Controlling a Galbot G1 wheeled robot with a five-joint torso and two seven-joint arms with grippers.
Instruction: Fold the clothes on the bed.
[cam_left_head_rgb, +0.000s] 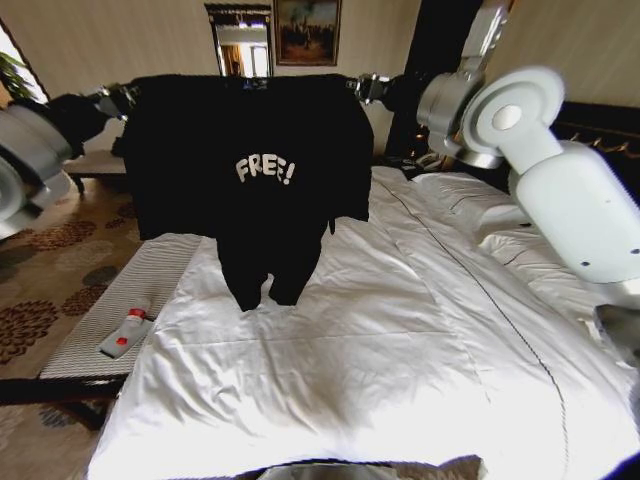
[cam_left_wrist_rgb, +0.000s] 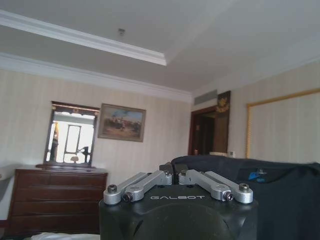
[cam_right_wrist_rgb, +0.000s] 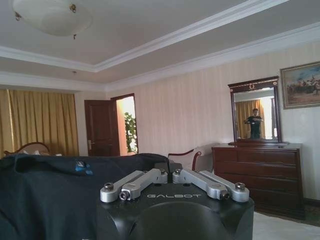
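Note:
The clothes are one black T-shirt (cam_left_head_rgb: 250, 170) with white "FREE!" lettering, held up spread out in the air over the foot half of the bed (cam_left_head_rgb: 400, 330). Its hem hangs just above the white duvet. My left gripper (cam_left_head_rgb: 125, 100) is shut on one shoulder of the shirt and my right gripper (cam_left_head_rgb: 365, 88) on the other, at about the same height. In the left wrist view the gripper (cam_left_wrist_rgb: 175, 176) pinches the edge of the dark fabric (cam_left_wrist_rgb: 280, 200). The right wrist view shows the same, with the gripper (cam_right_wrist_rgb: 167, 172) closed on the cloth (cam_right_wrist_rgb: 50, 195).
A striped bench (cam_left_head_rgb: 130, 290) stands along the bed's left side with a white, red-capped bottle (cam_left_head_rgb: 125, 335) on it. Pillows (cam_left_head_rgb: 470, 200) and the dark headboard (cam_left_head_rgb: 600, 130) lie to the right. A wooden dresser (cam_left_wrist_rgb: 55, 200) with a mirror stands against the far wall.

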